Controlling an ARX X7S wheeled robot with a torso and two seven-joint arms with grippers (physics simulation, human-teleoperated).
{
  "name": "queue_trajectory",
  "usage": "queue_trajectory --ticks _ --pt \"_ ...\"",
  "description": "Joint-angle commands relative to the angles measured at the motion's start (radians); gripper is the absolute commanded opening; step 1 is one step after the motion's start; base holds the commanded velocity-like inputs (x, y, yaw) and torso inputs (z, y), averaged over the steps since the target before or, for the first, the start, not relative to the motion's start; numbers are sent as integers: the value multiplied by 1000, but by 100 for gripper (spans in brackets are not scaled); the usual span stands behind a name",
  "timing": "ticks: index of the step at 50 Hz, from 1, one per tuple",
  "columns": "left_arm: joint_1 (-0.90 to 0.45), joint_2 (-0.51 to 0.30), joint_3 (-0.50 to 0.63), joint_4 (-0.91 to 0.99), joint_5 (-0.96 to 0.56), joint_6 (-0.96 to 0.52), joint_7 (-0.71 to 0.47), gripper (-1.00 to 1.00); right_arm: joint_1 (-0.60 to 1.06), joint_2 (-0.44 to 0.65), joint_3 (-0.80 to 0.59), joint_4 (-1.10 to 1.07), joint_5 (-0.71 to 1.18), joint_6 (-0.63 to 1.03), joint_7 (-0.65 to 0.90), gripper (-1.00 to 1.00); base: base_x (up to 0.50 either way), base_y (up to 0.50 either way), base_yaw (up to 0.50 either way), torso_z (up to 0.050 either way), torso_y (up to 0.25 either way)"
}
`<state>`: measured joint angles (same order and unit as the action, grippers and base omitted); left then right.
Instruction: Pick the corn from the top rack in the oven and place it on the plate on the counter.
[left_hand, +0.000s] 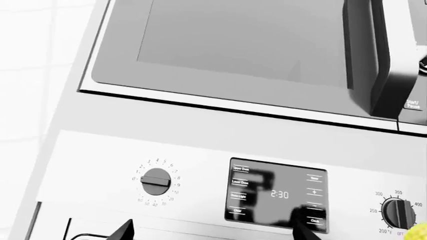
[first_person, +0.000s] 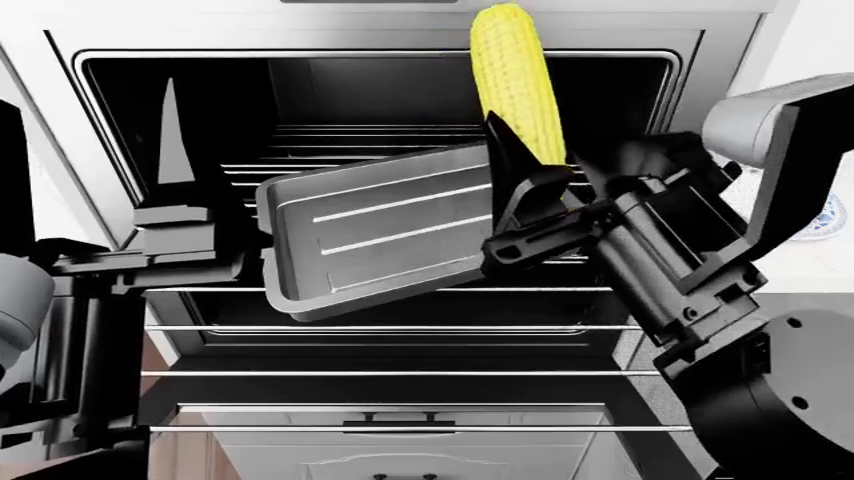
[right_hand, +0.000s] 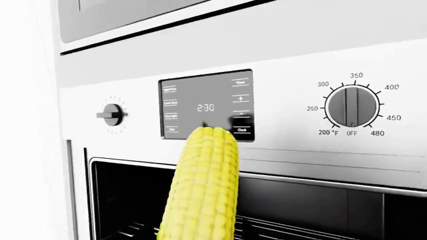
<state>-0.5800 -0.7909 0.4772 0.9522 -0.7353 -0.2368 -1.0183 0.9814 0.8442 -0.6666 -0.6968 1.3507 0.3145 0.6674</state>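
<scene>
The right gripper (first_person: 523, 175) is clamped on the lower end of the corn (first_person: 518, 80), holding it upright in front of the open oven (first_person: 387, 70), the cob's tip toward twelve o'clock in the head view. A grey baking tray (first_person: 374, 235) sits tilted on a wire rack (first_person: 400, 330) at about eight o'clock from the corn. The left gripper (first_person: 168, 120) points up at the oven's nine o'clock side, its fingers apart, holding nothing.

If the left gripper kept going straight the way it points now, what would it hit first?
Probably the oven's control panel: the left gripper faces it, aimed near the clock display, with nothing seen between. Depth is unclear.
</scene>
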Motion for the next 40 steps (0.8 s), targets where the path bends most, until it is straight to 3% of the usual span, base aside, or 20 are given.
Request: queue_trajectory --ticks 1,19,40 --pt "-11 -5 1 4 -8 -6 -4 100 -3 42 38 -62 -5 -12 25 -100 0 0 0 0 0" --pt "-16 -6 10 7 -5 -5 -9 100 -63 63 58 -63 -1 -59 26 -100 -6 -12 0 0 0" --pt "-16 3 30 6 4 -3 -9 100 -67 48 41 -81 12 -47 21 -100 -234 -500 0 0 0"
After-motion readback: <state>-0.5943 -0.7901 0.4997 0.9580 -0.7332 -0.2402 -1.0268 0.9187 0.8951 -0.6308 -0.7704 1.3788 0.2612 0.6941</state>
